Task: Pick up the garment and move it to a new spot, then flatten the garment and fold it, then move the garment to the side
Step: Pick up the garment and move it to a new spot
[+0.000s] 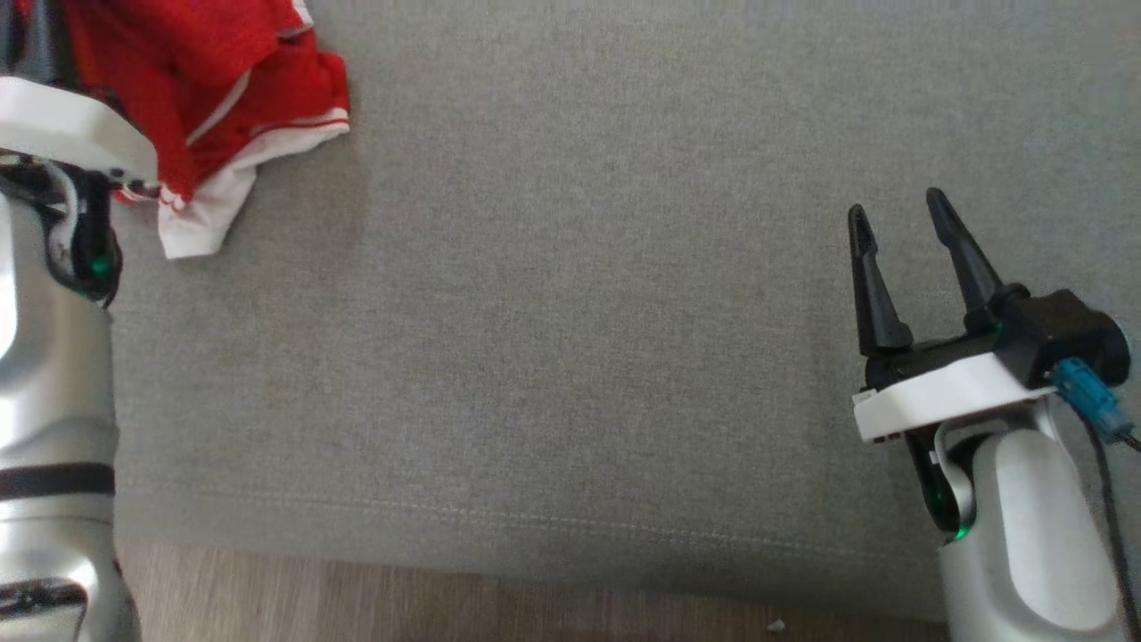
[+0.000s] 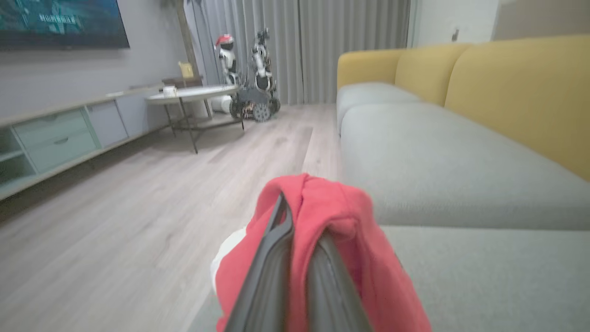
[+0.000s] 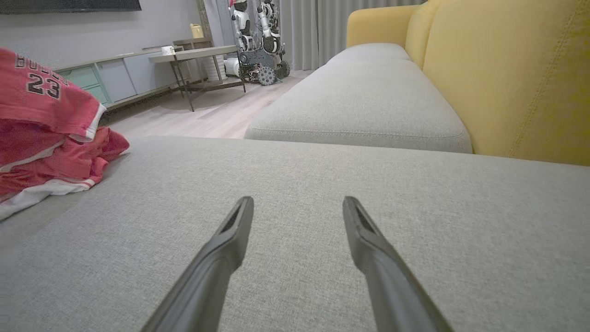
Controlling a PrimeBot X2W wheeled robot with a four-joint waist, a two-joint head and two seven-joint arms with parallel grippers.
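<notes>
The garment (image 1: 227,98) is a red jersey with white trim, bunched at the far left of the grey sofa seat (image 1: 579,312). In the left wrist view my left gripper (image 2: 297,216) is shut on a fold of the garment (image 2: 341,216), red cloth draped over both fingers. In the head view the left wrist covers part of the cloth. My right gripper (image 1: 896,214) stands open over the seat at the right, nothing between its fingers. The right wrist view shows that gripper (image 3: 297,205) open, with the garment (image 3: 46,133) far to its left, a black 23 on it.
The sofa's front edge and wooden floor (image 1: 446,606) run along the bottom of the head view. A yellow backrest (image 3: 507,78) rises beyond the seat. Further off stand a round side table (image 2: 193,94), a low cabinet (image 2: 55,133) and another robot (image 2: 253,87).
</notes>
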